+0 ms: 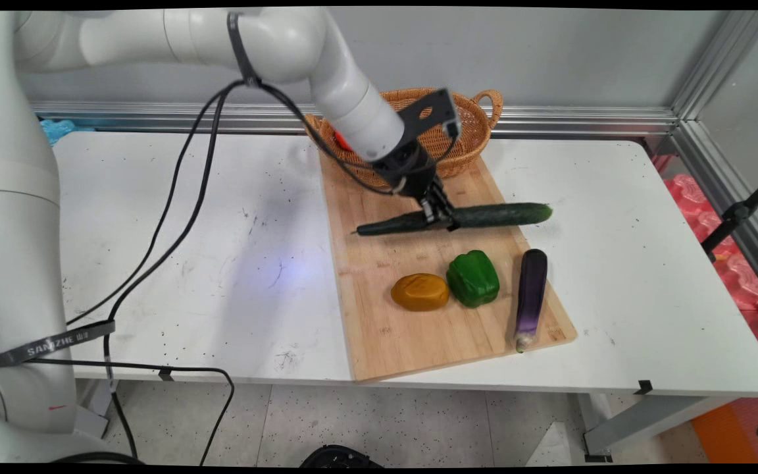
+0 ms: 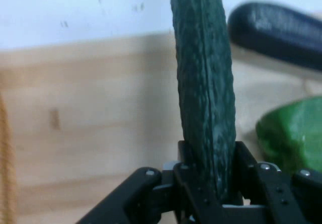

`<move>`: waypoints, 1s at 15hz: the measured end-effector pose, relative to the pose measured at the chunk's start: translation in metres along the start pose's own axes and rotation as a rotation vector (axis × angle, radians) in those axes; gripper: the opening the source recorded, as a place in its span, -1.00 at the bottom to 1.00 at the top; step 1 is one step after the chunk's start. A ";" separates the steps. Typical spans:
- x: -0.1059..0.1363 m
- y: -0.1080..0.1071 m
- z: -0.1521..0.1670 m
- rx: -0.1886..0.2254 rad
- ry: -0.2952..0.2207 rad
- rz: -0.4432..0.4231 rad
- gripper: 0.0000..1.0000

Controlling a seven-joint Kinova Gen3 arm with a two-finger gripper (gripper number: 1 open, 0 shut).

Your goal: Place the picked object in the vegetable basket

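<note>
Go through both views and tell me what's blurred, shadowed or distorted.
Main view: sharp overall, the straight table edges bowing slightly, and soft shadow under the cucumber on the cutting board. Hand view: the cucumber in the gripper shows its bumpy skin, while the eggplant and green pepper behind are soft and out of focus.

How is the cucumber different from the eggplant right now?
The cucumber is dark green and slim; the eggplant is purple, paler toward its stem end, and thicker. The cucumber is clamped near its middle by the end effector; the eggplant lies free on the wooden board. In the main view the cucumber runs left to right, while the eggplant runs from far to near. Both are long vegetables over the same board.
</note>
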 end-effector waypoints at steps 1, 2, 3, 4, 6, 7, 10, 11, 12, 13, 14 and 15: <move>0.008 -0.004 -0.006 0.004 0.008 0.007 -1.00; 0.014 -0.008 -0.011 0.009 0.015 0.012 -1.00; 0.022 -0.013 -0.017 0.018 0.022 0.017 -1.00; 0.028 -0.020 -0.023 0.031 0.028 0.024 -1.00; 0.038 -0.034 -0.031 0.060 0.037 0.036 -1.00; 0.042 -0.042 -0.035 0.076 0.041 0.042 -1.00; 0.052 -0.067 -0.043 0.126 0.053 0.058 -1.00; 0.054 -0.076 -0.044 0.146 0.057 0.064 -1.00; 0.056 -0.085 -0.045 0.162 0.059 0.069 -1.00; 0.057 -0.094 -0.046 0.180 0.062 0.075 -1.00; 0.058 -0.104 -0.047 0.198 0.064 0.080 -1.00; 0.059 -0.111 -0.047 0.211 0.066 0.085 -1.00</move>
